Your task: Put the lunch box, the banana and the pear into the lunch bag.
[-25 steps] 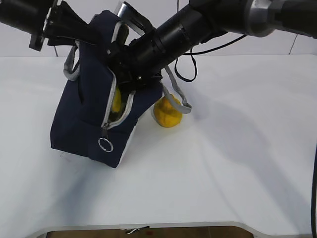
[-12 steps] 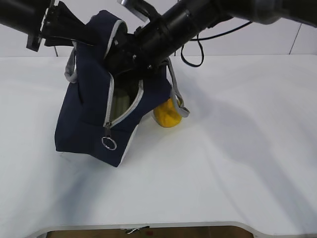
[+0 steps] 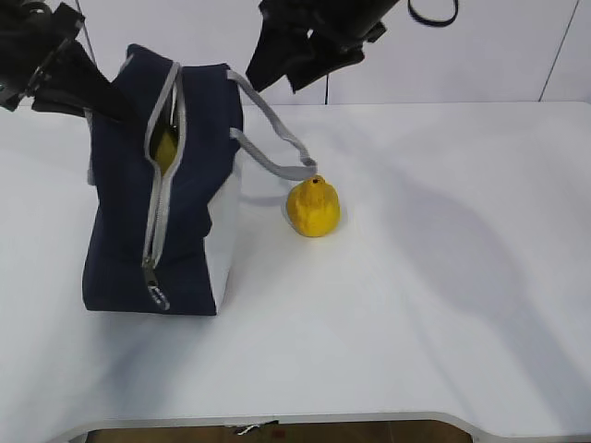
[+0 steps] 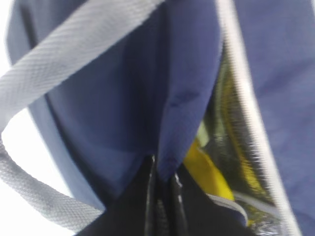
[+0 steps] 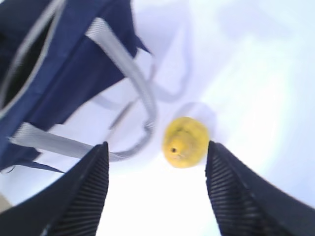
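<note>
Matt navy cloth lunch bag (image 3: 129,212) (woven webbing handles (image 3: 277,138)), silvery foil lining (image 4: 241,147)

The right gripper (image 3: 294,57), a second ago buried in the mouth of the lunch bag (image 3: 194,198), has pulled out and risen to the bag's 1 o'clock, jaws spread and empty. The bag, earlier tilted with its zipper gaping, now stands more upright on the worktop (image 3: 434,277) and sits further toward 9 o'clock (its opening narrower, a sliver of yellow inside). The pear (image 3: 313,208), formerly half hidden behind the bag, now shows fully.
</note>
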